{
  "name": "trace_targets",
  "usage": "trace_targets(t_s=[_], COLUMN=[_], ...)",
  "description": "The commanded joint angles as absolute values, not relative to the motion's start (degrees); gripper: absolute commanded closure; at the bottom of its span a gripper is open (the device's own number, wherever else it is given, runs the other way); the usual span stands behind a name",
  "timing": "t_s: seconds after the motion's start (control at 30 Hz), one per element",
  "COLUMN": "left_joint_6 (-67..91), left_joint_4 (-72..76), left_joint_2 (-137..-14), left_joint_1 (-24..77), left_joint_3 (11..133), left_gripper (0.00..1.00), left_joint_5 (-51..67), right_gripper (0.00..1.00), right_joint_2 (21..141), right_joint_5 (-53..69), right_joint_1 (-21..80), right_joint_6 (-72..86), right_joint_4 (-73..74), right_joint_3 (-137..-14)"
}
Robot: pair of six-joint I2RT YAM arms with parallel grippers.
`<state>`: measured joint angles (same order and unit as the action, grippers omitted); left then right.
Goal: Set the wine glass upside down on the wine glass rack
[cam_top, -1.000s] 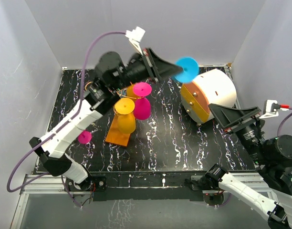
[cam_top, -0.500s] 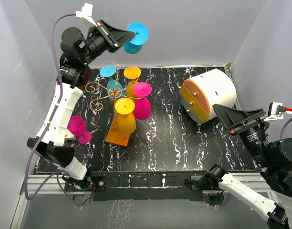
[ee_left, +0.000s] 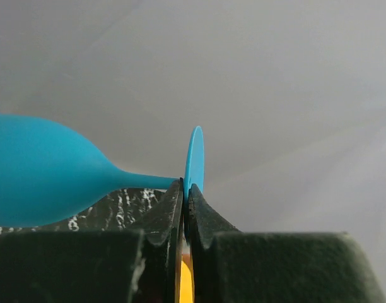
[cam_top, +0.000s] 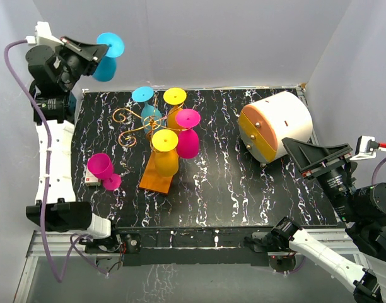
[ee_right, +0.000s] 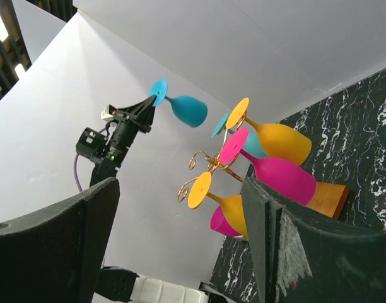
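My left gripper [cam_top: 94, 53] is raised high at the back left, against the wall, shut on the foot disc of a blue wine glass [cam_top: 107, 55]. In the left wrist view the fingertips [ee_left: 185, 189] pinch the thin foot [ee_left: 195, 159], and the bowl [ee_left: 41, 173] points left. The wine glass rack [cam_top: 131, 121], gold wire scrolls on an orange base [cam_top: 156, 180], stands left of centre with several blue, yellow and pink glasses hanging upside down. My right gripper [cam_top: 319, 155] hovers open at the right, holding nothing. The right wrist view shows the rack [ee_right: 209, 165] and the held glass [ee_right: 183, 108] between its fingers [ee_right: 180, 183].
A pink glass [cam_top: 103, 169] stands upright left of the rack, beside a small white block [cam_top: 91, 178]. A white-and-orange drum [cam_top: 275, 126] sits at the back right. White walls enclose the black marbled table [cam_top: 218, 183].
My left arm has swung left with the blue glass, from over the back of the table to the far left corner. The right arm has barely moved.
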<state>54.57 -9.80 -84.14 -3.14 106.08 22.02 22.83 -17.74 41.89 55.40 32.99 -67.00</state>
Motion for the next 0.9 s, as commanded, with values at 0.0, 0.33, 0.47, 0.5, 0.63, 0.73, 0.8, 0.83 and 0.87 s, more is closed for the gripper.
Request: trace_targets(t_s=[0.0, 0.33, 0.47, 0.5, 0.63, 0.73, 0.8, 0.83, 0.87], left_joint_6=[52.46, 53.98, 53.09, 52.98, 53.06, 54.6, 55.52, 55.7, 55.54], left_joint_4=[-13.46, -16.36, -20.4, -21.25, -25.57, -27.95, -28.6, -29.02, -29.71], left_joint_2=[-76.67, -61.39, -57.06, -56.19, -52.39, -49.22, -47.1, -46.38, -45.84], left_joint_1=[-6.16, -6.43, -6.42, -6.38, -6.33, -6.2, -5.87, -5.62, -5.38], left_joint_3=[101.85, 83.97, 81.08, 80.25, 77.07, 73.73, 71.67, 71.35, 71.58], left_gripper=[1.0, 1.0, 1.0, 1.0, 1.0, 1.0, 1.0, 1.0, 1.0], left_joint_5=[16.53, 4.39, 1.79, 1.82, 3.75, 6.58, 8.05, 8.45, 8.45], right_gripper=[0.24, 0.25, 0.25, 0.25, 0.25, 0.25, 0.25, 0.25, 0.25], right_joint_2=[22.28, 21.96, 22.08, 22.15, 22.49, 22.58, 22.71, 22.95, 23.19], right_joint_5=[-18.74, -19.56, -19.77, -19.85, -20.04, -20.2, -20.3, -20.3, -20.3], right_joint_1=[42.06, 41.95, 42.08, 42.05, 42.01, 41.99, 42.05, 42.02, 42.03], right_joint_6=[55.0, 55.96, 56.11, 56.08, 56.16, 56.16, 56.16, 56.16, 56.16], right_joint_4=[32.99, 33.44, 33.56, 33.57, 33.9, 34.14, 34.28, 34.4, 34.59], right_joint_3=[-68.47, -66.78, -66.37, -66.28, -66.15, -66.05, -66.16, -66.24, -66.38])
